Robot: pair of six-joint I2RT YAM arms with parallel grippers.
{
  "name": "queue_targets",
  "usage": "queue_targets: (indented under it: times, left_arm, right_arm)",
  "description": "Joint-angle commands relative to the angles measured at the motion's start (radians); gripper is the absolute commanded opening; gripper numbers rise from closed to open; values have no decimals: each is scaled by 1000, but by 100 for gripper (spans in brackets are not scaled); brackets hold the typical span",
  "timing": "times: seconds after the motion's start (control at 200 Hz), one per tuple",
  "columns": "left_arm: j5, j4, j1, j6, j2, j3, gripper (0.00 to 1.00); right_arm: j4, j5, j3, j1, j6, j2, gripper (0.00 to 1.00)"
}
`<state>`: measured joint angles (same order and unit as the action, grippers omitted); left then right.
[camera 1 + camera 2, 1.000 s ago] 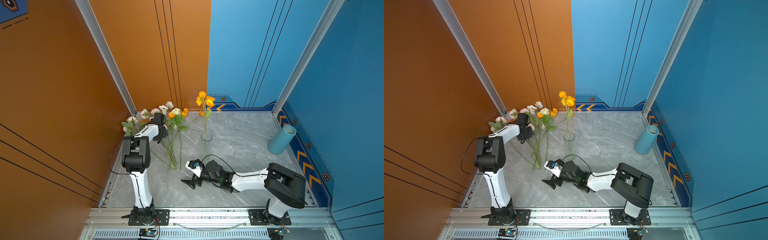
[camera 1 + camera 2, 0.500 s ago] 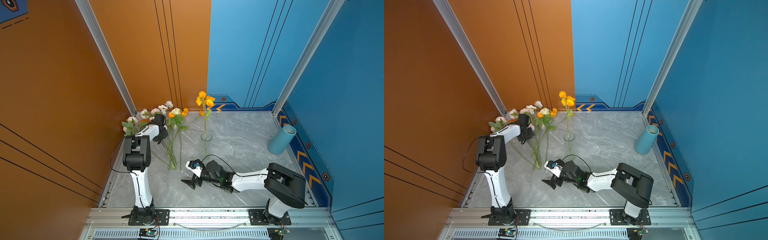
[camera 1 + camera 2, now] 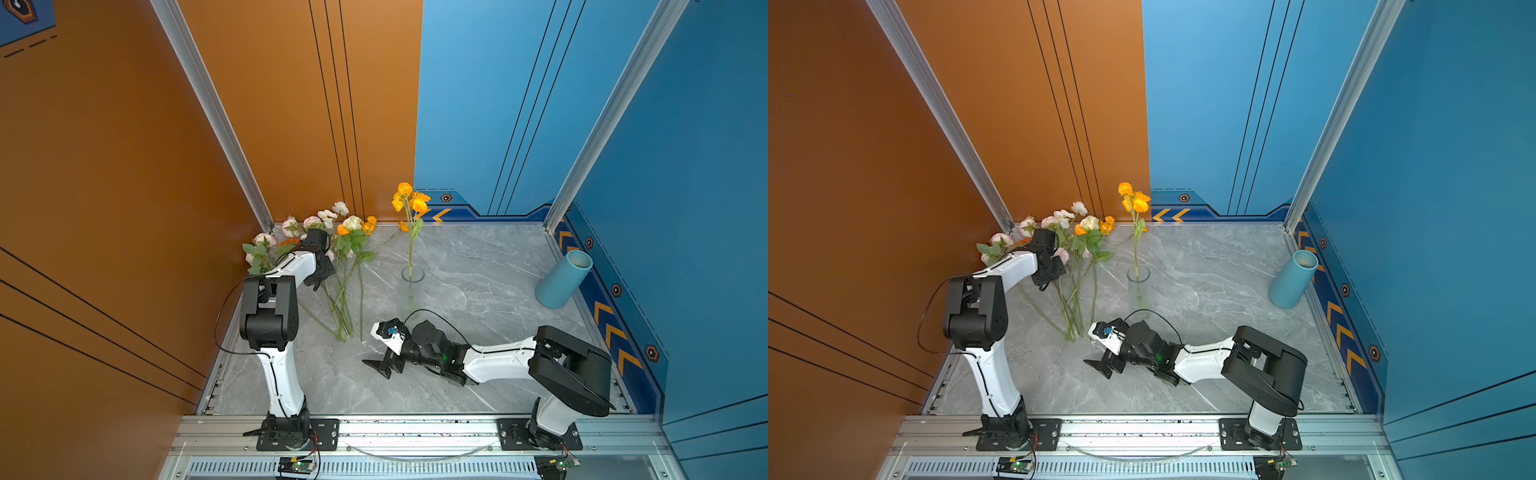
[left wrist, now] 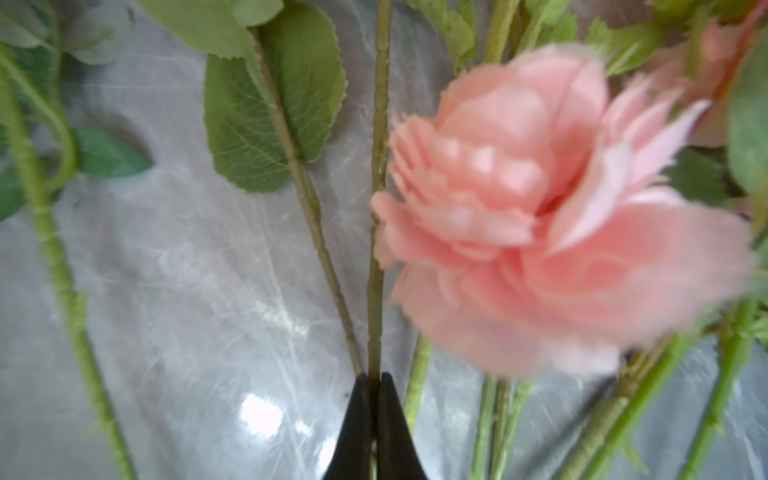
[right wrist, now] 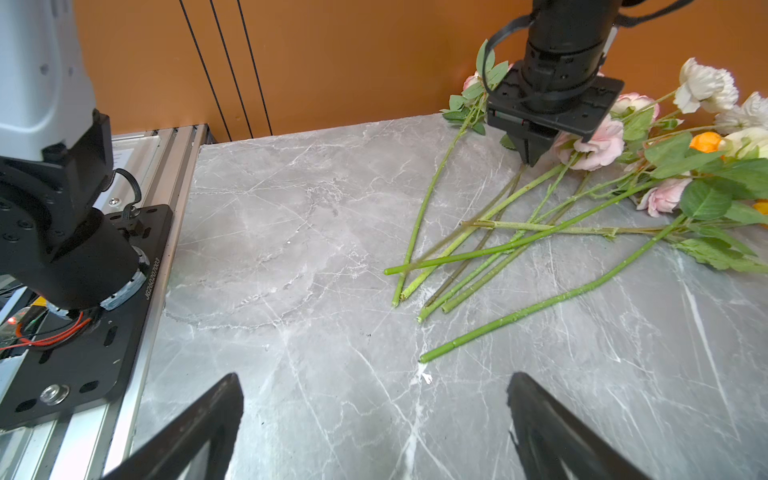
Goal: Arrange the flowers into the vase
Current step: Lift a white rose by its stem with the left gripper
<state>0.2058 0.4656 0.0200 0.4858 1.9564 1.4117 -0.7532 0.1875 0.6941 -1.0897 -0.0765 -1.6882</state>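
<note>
Left gripper (image 4: 374, 379) since closed, now pinching thin stem (image 4: 376, 249) among flowers (image 3: 347, 270) lying at table (image 3: 478, 257) far-left corner (orange sprig (image 3: 409, 203) already in vase (image 3: 412, 275)). Right gripper (image 5: 374, 380) wide, empty. Base-plate serial (image 5: 151, 278) unreadable.

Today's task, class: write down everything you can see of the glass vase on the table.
The vase is a slim, clear cylinder that looks like glass, with an open round rim and no markings. It stands upright on the grey marbled table, near the middle toward the back wall, and shows in both top views. One green stem with orange blooms stands in it and rises well above the rim. Nothing else touches it; the loose flowers lie apart to one side.
</note>
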Motion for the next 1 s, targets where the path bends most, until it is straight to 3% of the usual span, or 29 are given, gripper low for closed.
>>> queue_targets:
  times: [0.0, 0.2, 0.395, 0.596, 0.736, 0.841, 0.996]
  left_arm:
    - [58, 12, 5, -30, -130, -51, 0]
    - [164, 87, 18, -55, -277, -122, 0]
    - [147, 88, 42, -98, -431, -173, 0]
    - [192, 67, 167, -117, -664, -210, 0]
    - [209, -184, 357, -239, -851, -295, 0]
    - [240, -476, 511, -348, -960, -373, 0]
    - [177, -763, 659, -484, -985, -425, 0]
  right_arm:
    - [12, 6, -9, 7, -17, 30, 100]
    - [-2, 4, -20, 13, -9, 42, 100]
    - [-26, -38, -62, 19, -20, 114, 100]
    - [-57, -131, -155, 26, -69, 302, 100]
    - [-115, -189, -208, 30, -62, 370, 100]
    - [-230, -242, -271, 33, -37, 392, 100]
    - [-117, -274, -247, 41, -50, 468, 100]
